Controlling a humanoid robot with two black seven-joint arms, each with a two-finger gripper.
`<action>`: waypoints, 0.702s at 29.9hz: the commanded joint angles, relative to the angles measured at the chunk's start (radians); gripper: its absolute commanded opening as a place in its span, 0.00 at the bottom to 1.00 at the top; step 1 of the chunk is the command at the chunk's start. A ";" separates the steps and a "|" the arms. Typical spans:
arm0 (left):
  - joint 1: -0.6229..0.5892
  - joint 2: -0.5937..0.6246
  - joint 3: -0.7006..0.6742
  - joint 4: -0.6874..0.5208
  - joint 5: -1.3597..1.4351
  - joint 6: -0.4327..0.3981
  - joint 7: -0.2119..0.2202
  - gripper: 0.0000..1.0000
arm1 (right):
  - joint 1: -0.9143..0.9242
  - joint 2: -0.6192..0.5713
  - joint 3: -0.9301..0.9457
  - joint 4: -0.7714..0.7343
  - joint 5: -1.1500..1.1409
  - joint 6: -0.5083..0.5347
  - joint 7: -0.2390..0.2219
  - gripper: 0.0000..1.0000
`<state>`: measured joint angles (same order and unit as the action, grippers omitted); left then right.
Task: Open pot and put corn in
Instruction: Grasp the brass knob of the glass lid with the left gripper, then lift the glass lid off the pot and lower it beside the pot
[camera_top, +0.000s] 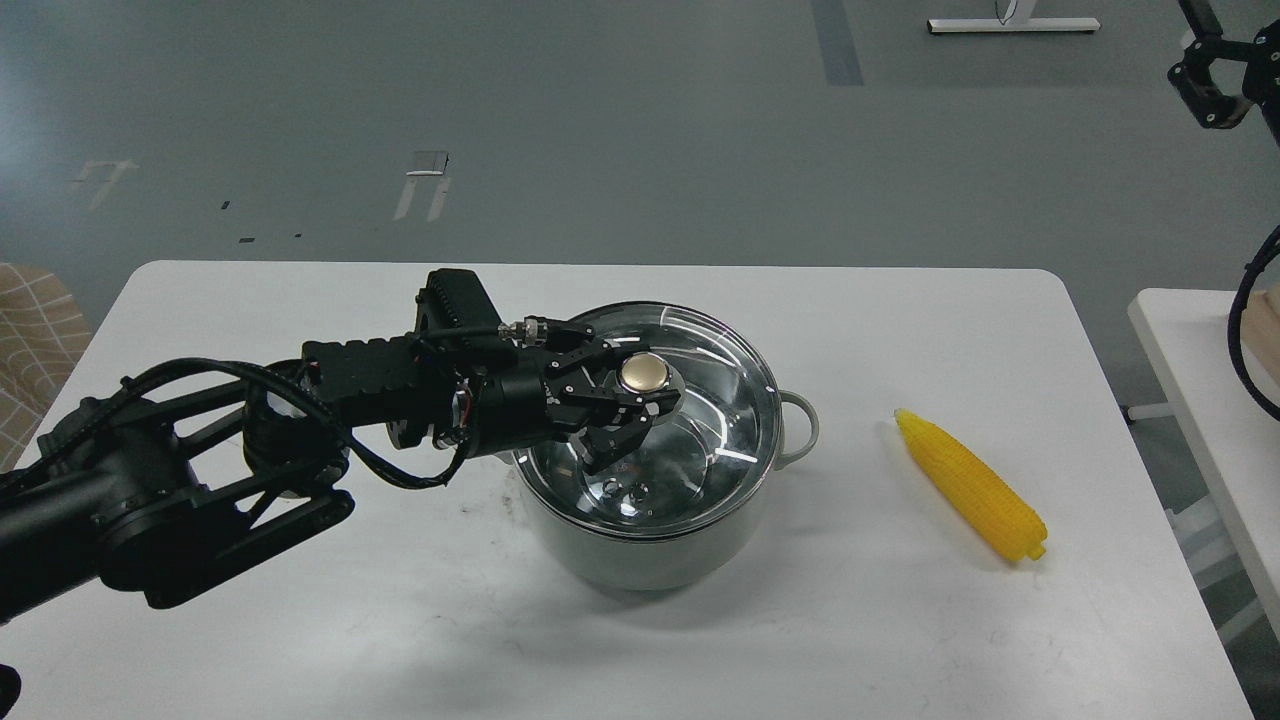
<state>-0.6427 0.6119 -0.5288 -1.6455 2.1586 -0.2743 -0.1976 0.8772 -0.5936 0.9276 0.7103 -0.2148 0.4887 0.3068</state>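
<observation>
Reaching in from the left edge over the white table (300, 620), with the left gripper (630, 385) holding the gold knob (643, 374) of the glass lid (690, 440). Straddling that knob with jaws closed on it, one finger (585, 355) on the far side and the other (615, 440) on the near side, both pressed against the metal, so the lid counted as held. Sitting directly beneath the jaws, the pot (650, 555), pale grey-green, lid in place on its rim, shiny interior visible through the glass. Sticking out past the jaws to the right, one small loop handle (800, 425) of that pot; the opposite one hidden under the arm. Lying well apart from the jaws, far to their right on the same table, the corn (970, 485), bright yellow, slanted with its tapered tip pointing up-left and its blunt end toward the near right. Hanging high in the top right corner, away from everything on the table, the right gripper (1212, 85), seen small and dark, its opening impossible to tell. Showing beyond the table, grey floor (640, 130); at the right edge, part of a second white table (1200, 350).
</observation>
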 joint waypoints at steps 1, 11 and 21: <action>-0.009 0.009 -0.048 -0.036 -0.002 -0.005 0.006 0.18 | -0.006 0.002 -0.001 -0.002 -0.001 0.000 0.000 1.00; -0.015 0.303 -0.155 -0.115 -0.016 -0.016 -0.046 0.19 | -0.004 0.002 0.000 -0.002 -0.001 0.000 0.000 1.00; 0.058 0.707 -0.157 -0.053 -0.261 0.059 -0.051 0.18 | -0.010 -0.008 -0.001 -0.006 -0.003 0.000 0.000 1.00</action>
<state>-0.6334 1.2751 -0.6984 -1.7391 1.9485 -0.2408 -0.2483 0.8682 -0.6019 0.9266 0.7004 -0.2179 0.4888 0.3068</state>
